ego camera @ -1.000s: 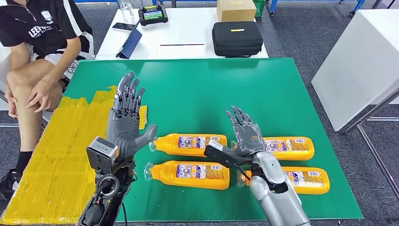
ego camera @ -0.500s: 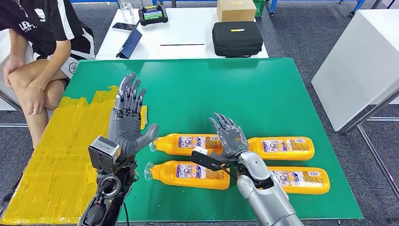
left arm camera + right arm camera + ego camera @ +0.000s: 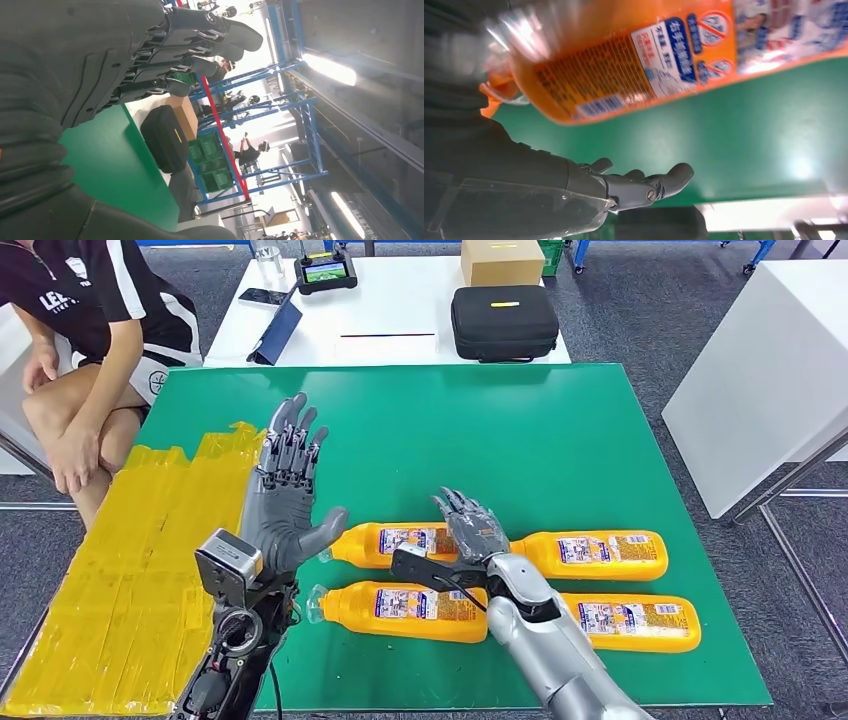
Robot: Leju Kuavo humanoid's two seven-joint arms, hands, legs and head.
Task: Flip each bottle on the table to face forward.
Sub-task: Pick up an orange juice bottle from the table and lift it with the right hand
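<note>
Orange plastic, glossy and smooth: four bottles lie flat on my green counter (image 3: pixel 560 420) in two rows, each with a white and blue printed label facing up and a clear cap pointing to my left. The far left bottle (image 3: pixel 400 542) and far right bottle (image 3: pixel 600 553) lie end to end; the near left bottle (image 3: pixel 405 608) and near right bottle (image 3: pixel 625 620) lie just in front of them.

My right hand (image 3: pixel 470 528) is over the gap between the two far bottles, fingers apart and straight, holding nothing. My left hand (image 3: pixel 288 490) stands raised above the counter's left part, palm turned inward, fingers spread, also empty.

My right wrist camera brings one bottle close: dense blue print, a barcode block and round warning marks on the label, with my dark fingers (image 3: pixel 644 187) stretched beside it over the green surface. My left wrist camera looks past my fingers (image 3: pixel 200 45) to a black case (image 3: pixel 165 137) and blue racks behind.

Yellow tape (image 3: pixel 130 570) covers the counter's left edge in wrinkled strips. A person (image 3: pixel 80 330) sits at that corner.
</note>
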